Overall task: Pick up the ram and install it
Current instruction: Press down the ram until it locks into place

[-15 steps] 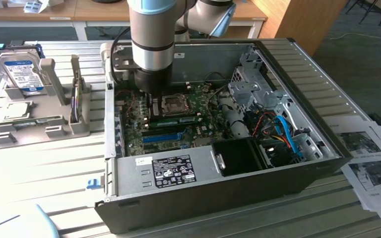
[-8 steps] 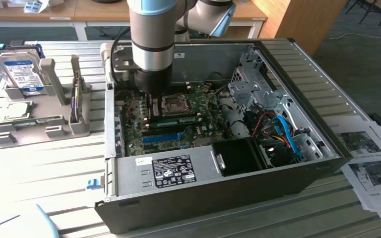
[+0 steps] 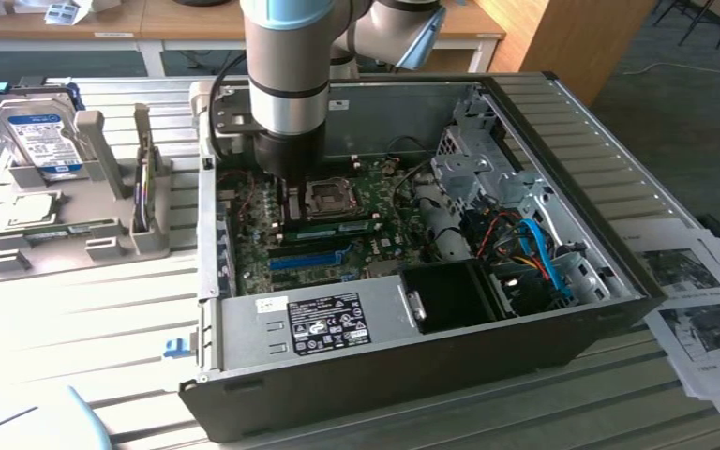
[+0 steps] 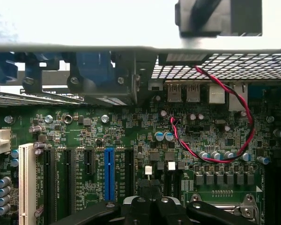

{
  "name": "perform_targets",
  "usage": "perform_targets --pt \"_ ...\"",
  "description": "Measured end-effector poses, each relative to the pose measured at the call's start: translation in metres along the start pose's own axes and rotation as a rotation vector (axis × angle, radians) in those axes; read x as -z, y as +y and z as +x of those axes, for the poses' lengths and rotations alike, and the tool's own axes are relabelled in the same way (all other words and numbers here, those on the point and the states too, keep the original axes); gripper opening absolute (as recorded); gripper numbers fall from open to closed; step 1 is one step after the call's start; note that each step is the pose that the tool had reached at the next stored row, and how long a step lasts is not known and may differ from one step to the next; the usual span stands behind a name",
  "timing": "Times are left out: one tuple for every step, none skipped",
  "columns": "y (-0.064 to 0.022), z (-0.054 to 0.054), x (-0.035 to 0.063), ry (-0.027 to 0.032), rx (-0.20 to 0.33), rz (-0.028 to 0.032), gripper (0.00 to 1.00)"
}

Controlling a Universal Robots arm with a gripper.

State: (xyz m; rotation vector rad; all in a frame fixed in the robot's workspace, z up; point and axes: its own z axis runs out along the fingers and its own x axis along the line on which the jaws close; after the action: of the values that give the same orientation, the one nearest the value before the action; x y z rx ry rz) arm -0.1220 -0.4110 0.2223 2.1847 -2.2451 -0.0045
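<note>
An open black desktop computer case (image 3: 385, 375) is lying on its side on a slatted white desk (image 3: 72, 319), its green motherboard (image 3: 335, 246) facing upward. The arm (image 3: 288, 66) — a grey cylinder with a pale blue band — is reaching straight down into the case, and its gripper (image 3: 292, 199) is hovering just above the board, beside the square metal processor socket (image 3: 333, 197). In the wrist view the black fingers (image 4: 139, 206) are pressed together at the tips, closed with nothing visible between them.

The ram (image 3: 335, 228), a thin green stick with a row of dark chips, is standing on edge in a memory slot of the motherboard, on the near side of the processor socket and just to the right of the gripper in the exterior view. Nearer still, a long blue expansion slot (image 3: 305, 260) is crossing the board; in the wrist view it is standing beside black slots and one white slot (image 4: 26, 183).

A twisted red-and-black wire (image 4: 210, 157) is looping over the board below a perforated metal grille (image 4: 225, 65). A grey metal power supply (image 3: 316, 323) is carrying a black label with small white printing, too fine to read.

At the exterior view's left, a grey moulded holder (image 3: 79, 220) is propping up a hard drive (image 3: 37, 141) with a blue-and-white label; its text cannot be made out. Printed sheets (image 3: 697, 300) are lying at the right.
</note>
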Motion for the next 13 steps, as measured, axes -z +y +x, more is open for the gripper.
perform_targets --pt "0.0 0.0 -0.0001 -0.0001 0.0 0.0002 0.09" --pt "0.0 0.0 -0.0002 0.0 0.0 0.0001 0.09" --pt "0.0 0.0 -0.0002 0.0001 0.0 0.0001 0.09" --pt "0.0 0.0 -0.0002 0.0001 0.0 0.0 0.09" --pt "0.0 0.0 -0.0002 0.0001 0.0 0.0 0.09" --pt "0.0 0.0 -0.0002 0.0001 0.0 0.0 0.09" --pt "0.0 0.0 0.0 -0.0001 0.0 0.0001 0.09" --pt "-0.0001 -0.0001 0.0004 -0.0007 0.0 0.0005 0.09" --pt "-0.0002 -0.0002 0.001 -0.0011 0.0 0.0011 0.09" --pt "-0.0001 -0.0001 0.0025 -0.0004 0.0 0.0004 0.09" --pt "-0.0001 0.0 0.0041 0.0001 0.0 0.0 0.09" --pt "-0.0001 0.0 0.0054 -0.0001 0.0 0.0001 0.09" --pt "-0.0001 0.0 0.0069 -0.0001 0.0 0.0001 0.09"
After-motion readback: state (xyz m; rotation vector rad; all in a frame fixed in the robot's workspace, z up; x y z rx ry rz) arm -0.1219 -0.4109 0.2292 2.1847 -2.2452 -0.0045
